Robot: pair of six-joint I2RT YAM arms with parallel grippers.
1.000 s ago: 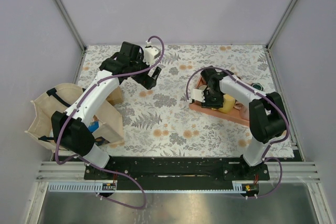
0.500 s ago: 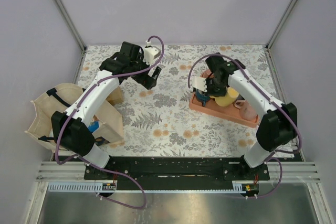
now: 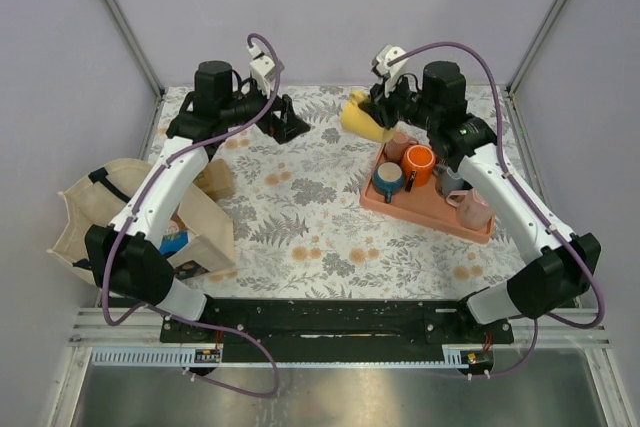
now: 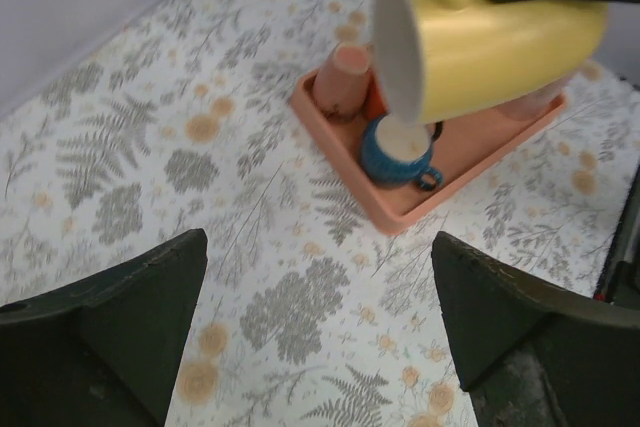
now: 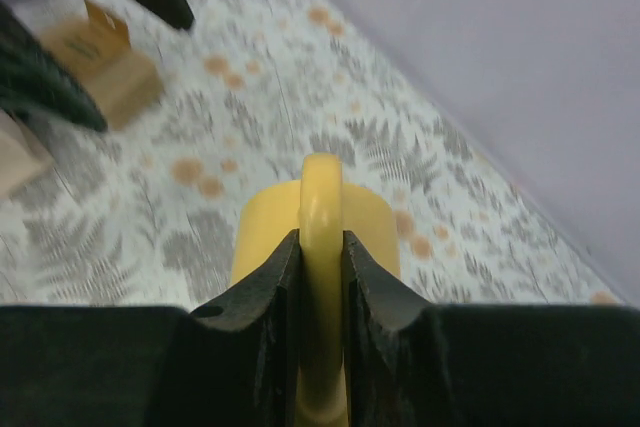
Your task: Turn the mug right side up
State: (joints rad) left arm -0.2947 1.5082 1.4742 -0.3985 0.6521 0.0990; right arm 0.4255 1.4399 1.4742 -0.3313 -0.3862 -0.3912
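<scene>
The yellow mug (image 3: 362,117) hangs in the air over the far part of the table (image 3: 320,237), just left of the far end of the pink tray (image 3: 420,217), and it lies on its side with its axis roughly level. One pale round end faces left toward the other arm; whether that end is the mouth or the base I cannot tell. It looks like glazed ceramic, so I judge it stiff, fairly weighty for its size, smooth enough to slip and likely to chip if dropped. The loop of the handle is the surest place to hold it, though the body may swing about a grip there. The right end effector (image 5: 320,292) is clamped on that handle, one finger on each side of the loop, touching nothing else. The left end effector (image 3: 285,122) waits nearby on the left, pointed at the mug with its fingers wide apart and empty, clear of the mug. The tray carries other cups, among them a blue mug (image 3: 388,180) and an orange mug (image 3: 419,162), both apart from the held one.
</scene>
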